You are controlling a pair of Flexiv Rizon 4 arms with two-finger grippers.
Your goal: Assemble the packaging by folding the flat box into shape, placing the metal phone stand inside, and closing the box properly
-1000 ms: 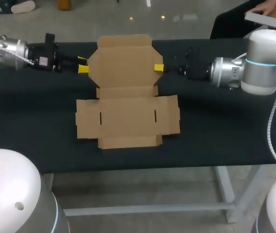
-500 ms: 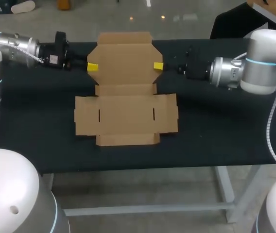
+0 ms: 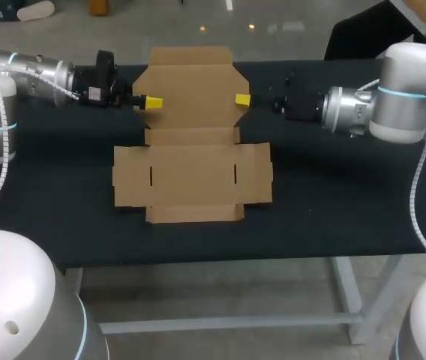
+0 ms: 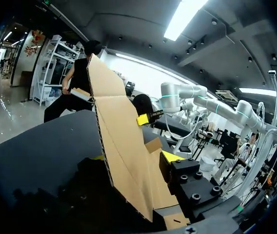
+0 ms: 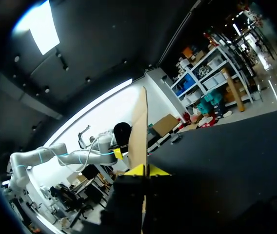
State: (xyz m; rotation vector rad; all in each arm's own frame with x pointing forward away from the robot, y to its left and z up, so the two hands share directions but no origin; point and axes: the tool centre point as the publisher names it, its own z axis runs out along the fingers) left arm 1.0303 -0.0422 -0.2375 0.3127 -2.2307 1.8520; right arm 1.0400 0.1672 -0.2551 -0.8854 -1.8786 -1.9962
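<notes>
A flat brown cardboard box (image 3: pixel 192 174) is held unfolded above the black table, its lid panel (image 3: pixel 190 90) at the far side. My left gripper (image 3: pixel 151 101) comes in from the left and straddles the lid's left edge. In the left wrist view the cardboard (image 4: pixel 114 122) stands between the fingers of the left gripper (image 4: pixel 133 157), which is open, with a gap on either side of the sheet. My right gripper (image 3: pixel 243 99) is at the lid's right edge. In the right wrist view the right gripper (image 5: pixel 142 170) is shut on the thin cardboard edge (image 5: pixel 139 126).
The box is held up over the middle of the black table (image 3: pixel 55 195). The table's front edge (image 3: pixel 198 259) runs a short way in front of the box's near flap. Dark tabletop stretches to both sides of the box.
My left arm has moved right, from beside the lid to over its left edge, and its fingers have come closer together. The box has moved slightly left. My right gripper keeps its hold.
</notes>
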